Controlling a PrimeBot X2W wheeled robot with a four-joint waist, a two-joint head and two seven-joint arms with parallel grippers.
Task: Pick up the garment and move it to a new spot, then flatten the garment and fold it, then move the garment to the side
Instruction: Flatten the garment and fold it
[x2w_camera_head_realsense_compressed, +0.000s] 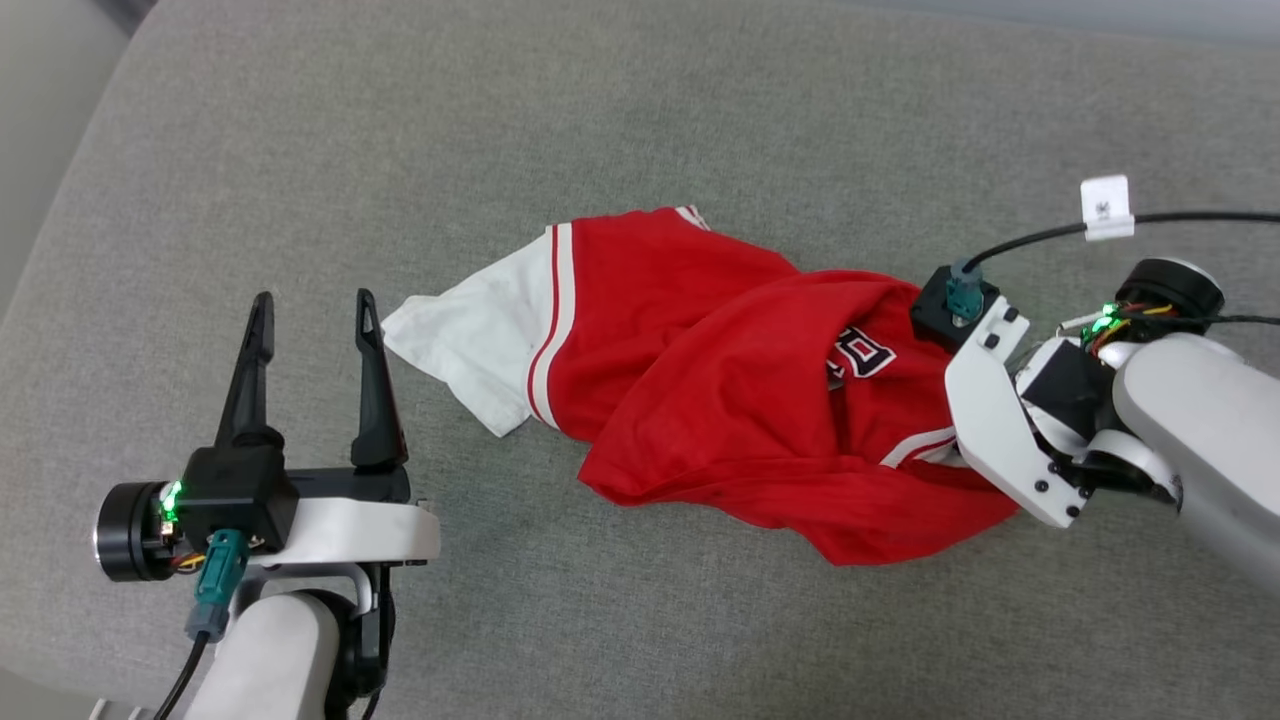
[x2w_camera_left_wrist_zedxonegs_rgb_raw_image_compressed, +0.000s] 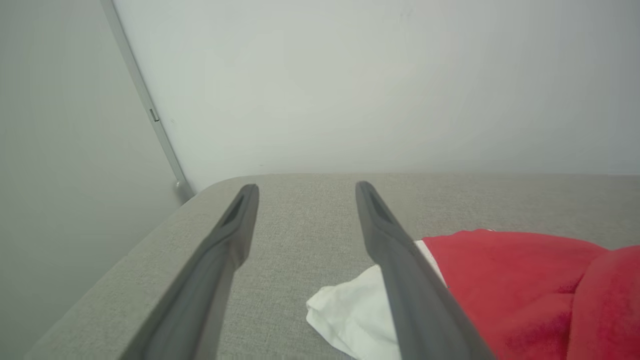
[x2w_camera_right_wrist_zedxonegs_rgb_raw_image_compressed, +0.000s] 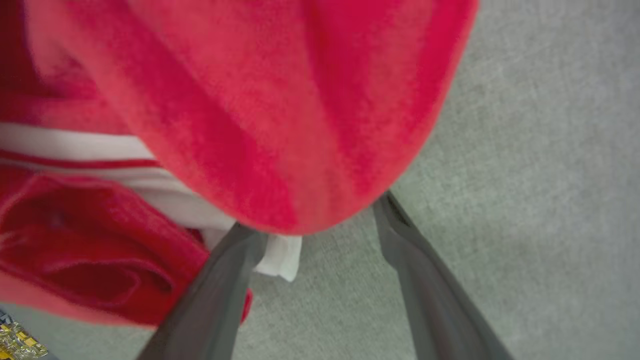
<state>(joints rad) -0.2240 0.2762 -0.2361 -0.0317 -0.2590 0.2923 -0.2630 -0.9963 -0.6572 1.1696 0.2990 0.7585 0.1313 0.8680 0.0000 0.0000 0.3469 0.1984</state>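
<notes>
garment (x2w_camera_head_realsense_compressed: 700, 380): crumpled on the grey upholstered surface (x2w_camera_head_realsense_compressed: 640, 110), between the two hands; white sleeve (x2w_camera_head_realsense_compressed: 470, 335) at its left end
left hand (x2w_camera_head_realsense_compressed: 315, 300): fingers apart, just beside the white sleeve
right hand (x2w_camera_right_wrist_zedxonegs_rgb_raw_image_compressed: 320, 220): fingers apart; tips hidden under the garment's red fold

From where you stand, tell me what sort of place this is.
Probably an indoor room: a grey upholstered surface with a rounded corner, a plain pale wall behind it, and a crumpled red shirt lying on top.
</notes>
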